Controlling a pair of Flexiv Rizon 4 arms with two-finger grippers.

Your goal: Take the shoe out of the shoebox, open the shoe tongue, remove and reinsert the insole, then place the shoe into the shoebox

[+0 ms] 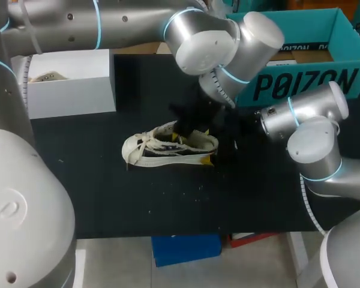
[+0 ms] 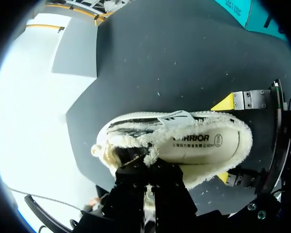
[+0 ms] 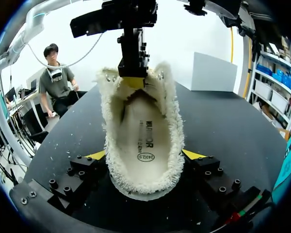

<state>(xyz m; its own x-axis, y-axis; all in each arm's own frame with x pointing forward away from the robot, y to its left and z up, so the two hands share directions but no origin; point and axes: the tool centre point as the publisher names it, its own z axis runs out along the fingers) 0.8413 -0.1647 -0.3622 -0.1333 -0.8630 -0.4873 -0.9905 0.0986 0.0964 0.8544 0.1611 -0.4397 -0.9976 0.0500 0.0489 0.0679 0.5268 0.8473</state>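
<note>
The right tool (image 3: 144, 155) clamps the heel of a fleece-lined white shoe (image 1: 168, 147) from both sides, on the black table (image 1: 138, 204). The shoe's long axis runs straight ahead of that tool, insole (image 3: 145, 141) exposed, toe farthest. At the opening's far end the left tool (image 2: 145, 167) comes in from above; its jaws are shut. A teal shoebox (image 1: 306, 84) stands beyond.

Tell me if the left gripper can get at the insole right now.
Probably yes: the insole lies bare in the open shoe, the left gripper sits right at its tongue end, and the right gripper only clamps the heel's sides.
</note>
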